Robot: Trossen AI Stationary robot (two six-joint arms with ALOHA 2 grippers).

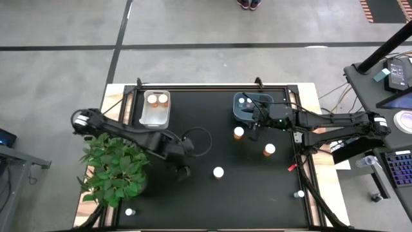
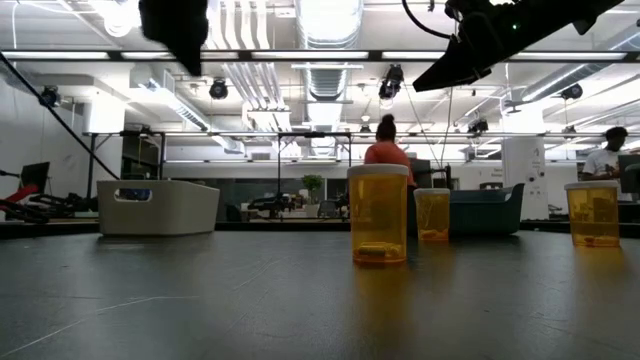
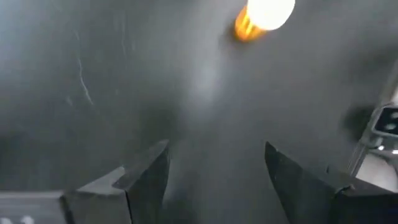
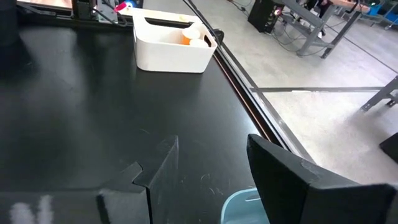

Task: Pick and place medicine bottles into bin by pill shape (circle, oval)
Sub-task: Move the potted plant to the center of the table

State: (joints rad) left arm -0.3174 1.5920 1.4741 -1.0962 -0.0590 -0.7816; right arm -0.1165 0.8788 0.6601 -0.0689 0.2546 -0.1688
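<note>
1. High view: Two bins are set along the far edge of the black table (image 1: 206,200). The white bin (image 1: 156,116) already holds two amber bottles; the dark blue bin (image 1: 246,111) holds pale-capped ones, so sorting is judged partly done. Three amber bottles stand loose: the middle bottle (image 1: 218,172), the bottle near the blue bin (image 1: 239,132) and the right-hand bottle (image 1: 269,150). Small pale bottles rest near the front left corner (image 1: 129,211) and the right edge (image 1: 300,193). White caps are seen from above with only slivers of the amber sides, so every long axis is vertical. The left gripper (image 1: 183,169) hangs beside the potted plant (image 1: 113,167), well short of the middle bottle. The right gripper (image 1: 256,124) hovers by the blue bin's rim.

2. Low view: The three bottles are seen upright, caps up; the nearest (image 2: 378,214) shows pills settled at its base. Both arms are held high above the table.

3. Left wrist view: The left fingers (image 3: 146,180) are spread wide with nothing between them; an amber bottle (image 3: 264,15) stands ahead, presumably the next target.

4. Right wrist view: The right fingers (image 4: 280,168) are likewise parted and empty, above the blue bin's edge (image 4: 239,208), with the white bin (image 4: 171,46) across the table.
</note>
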